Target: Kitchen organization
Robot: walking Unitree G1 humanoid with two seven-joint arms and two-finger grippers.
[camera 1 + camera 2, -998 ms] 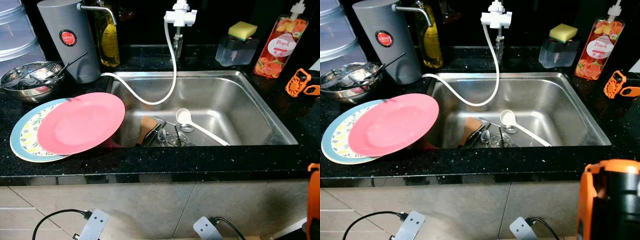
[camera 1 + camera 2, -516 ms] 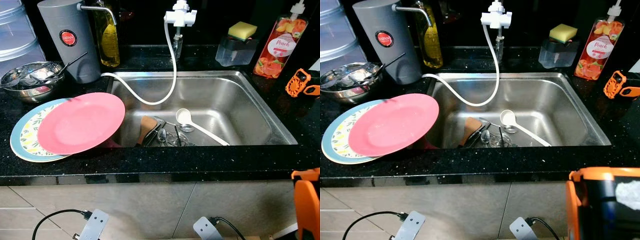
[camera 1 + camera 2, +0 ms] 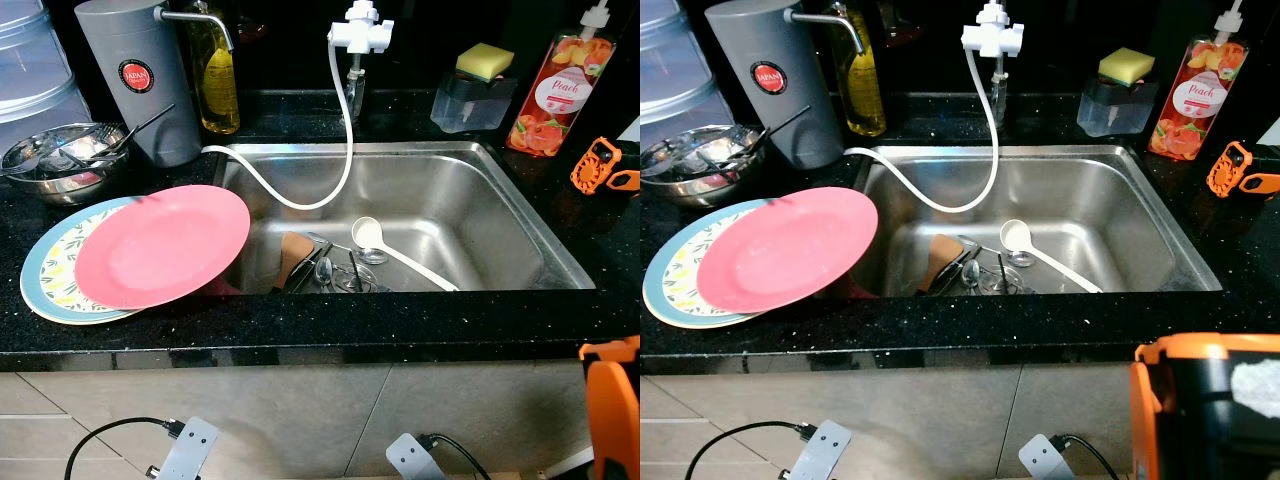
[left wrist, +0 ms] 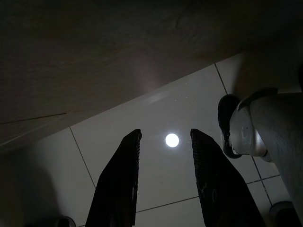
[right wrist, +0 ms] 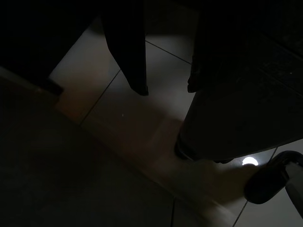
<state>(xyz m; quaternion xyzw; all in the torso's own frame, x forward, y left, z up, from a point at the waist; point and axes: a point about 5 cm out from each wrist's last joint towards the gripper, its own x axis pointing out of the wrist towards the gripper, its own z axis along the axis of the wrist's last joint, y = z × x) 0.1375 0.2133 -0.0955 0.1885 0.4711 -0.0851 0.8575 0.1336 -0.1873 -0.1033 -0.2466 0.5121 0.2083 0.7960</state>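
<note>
Scene: The robot is standing at a black speckled countertop [image 3: 330,330], looking down into a steel sink [image 3: 470,215].
Sink contents: A white ladle [image 3: 392,251] is lying across the basin floor, its bowl just beside a tangle of metal cutlery [image 3: 335,272] and a brown utensil [image 3: 293,250]. A white hose [image 3: 340,160] is drooping from the tap [image 3: 361,30] into the basin.
Left of sink: A pink plate [image 3: 160,246] is resting on a patterned blue-rimmed plate [image 3: 48,280], its edge jutting out over the sink's corner. Behind them a steel bowl [image 3: 60,165] is holding utensils, beside a grey dispenser [image 3: 135,75] and an oil bottle [image 3: 217,75].
Right of sink: A soap bottle [image 3: 558,90] and a sponge holder [image 3: 472,90] are standing at the back; an orange tool [image 3: 603,165] is lying near the counter's far edge.
Left gripper [image 4: 163,156]: It is hanging idle, pointing at the pale tiled floor, fingers spread apart and holding nothing.
Right gripper [image 5: 165,87]: It is also pointing at the floor in deep shade, fingers parted and empty.
Step in hand: Judging by the idle arms, no grasp is under way; the robot seems to be sizing up the sink before reaching.
Next move: Probably raising an arm over the counter edge toward the ladle or the plates.
Edges and room: The right half of the basin is offering open room. The overhanging pink plate and the drooping hose are crowding the left side and could be knocked.
</note>
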